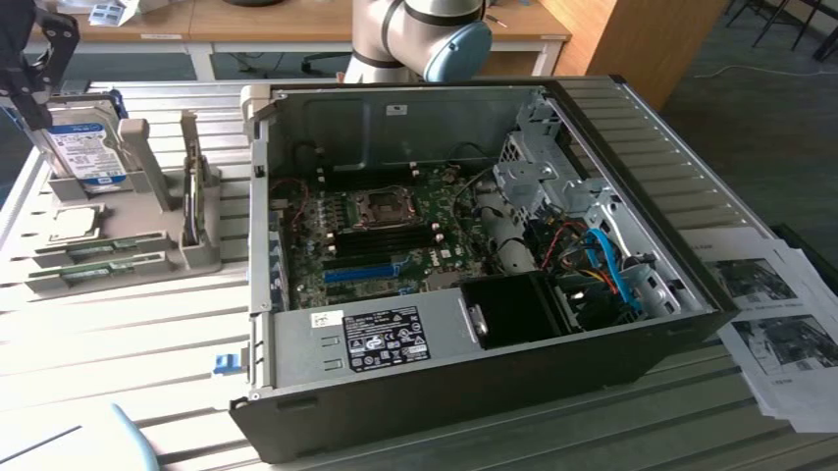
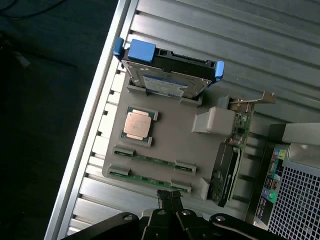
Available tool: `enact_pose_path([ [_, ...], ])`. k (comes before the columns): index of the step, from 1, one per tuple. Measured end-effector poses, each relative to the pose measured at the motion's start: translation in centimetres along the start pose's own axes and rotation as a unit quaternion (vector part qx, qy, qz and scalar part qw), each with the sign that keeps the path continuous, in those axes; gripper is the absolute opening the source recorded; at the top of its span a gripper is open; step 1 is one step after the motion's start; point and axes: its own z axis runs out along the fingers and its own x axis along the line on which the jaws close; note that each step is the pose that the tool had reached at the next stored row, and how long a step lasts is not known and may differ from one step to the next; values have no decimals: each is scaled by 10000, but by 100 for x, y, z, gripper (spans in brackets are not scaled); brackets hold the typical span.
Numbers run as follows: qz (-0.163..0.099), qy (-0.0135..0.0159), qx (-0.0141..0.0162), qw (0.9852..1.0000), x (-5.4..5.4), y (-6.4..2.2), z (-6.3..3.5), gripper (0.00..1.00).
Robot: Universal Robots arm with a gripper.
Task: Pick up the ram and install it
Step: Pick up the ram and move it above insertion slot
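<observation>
Ram (image 2: 149, 179) sits in grey holder (image 2: 175, 137) — closed gripper (image 2: 170, 196) just beside

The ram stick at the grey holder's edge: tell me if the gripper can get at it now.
Probably yes. The gripper hangs shut over the ram stick, whose upper edge lies bare in the grey holder; nothing covers it. The jaws would have to open first.

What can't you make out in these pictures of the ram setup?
Wrist view: the ram by the shut gripper is a thin green strip, chips too small to see.
Wrist view: computer case cut off by the picture's edge.
Exterior view: motherboard slots too small to tell empty from filled.
Exterior view: hard drive label too small to read.
</observation>
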Motion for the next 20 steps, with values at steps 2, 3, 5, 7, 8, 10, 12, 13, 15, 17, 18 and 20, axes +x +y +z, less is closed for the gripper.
enact_pose_path([
  [2, -180, 7, 1, 9998, 0, 0, 1, 9],
  [3, -277, 11, 1, 9996, 0, 0, 2, 9],
  [5, -455, 19, 1, 9990, 0, 0, 3, 9],
  [7, -634, 26, 2, 9980, 0, 0, 5, 9],
  [8, -732, 30, 2, 9973, 0, 0, 6, 9],
  [10, -908, 37, 2, 9959, 0, 0, 8, 9],
  [12, -1087, 45, 3, 9941, 0, 0, 9, 9],
  [13, -1177, 48, 3, 9930, 0, -1, 10, 9],
  [15, -1363, 55, 4, 9907, 0, -1, 13, 9],
  [17, -1540, 63, 5, 9880, 0, -1, 15, 9],
  [18, -1630, 66, 5, 9866, 0, -1, 16, 9],
  [20, -1806, 74, 5, 9835, 0, -1, 18, 9],
])
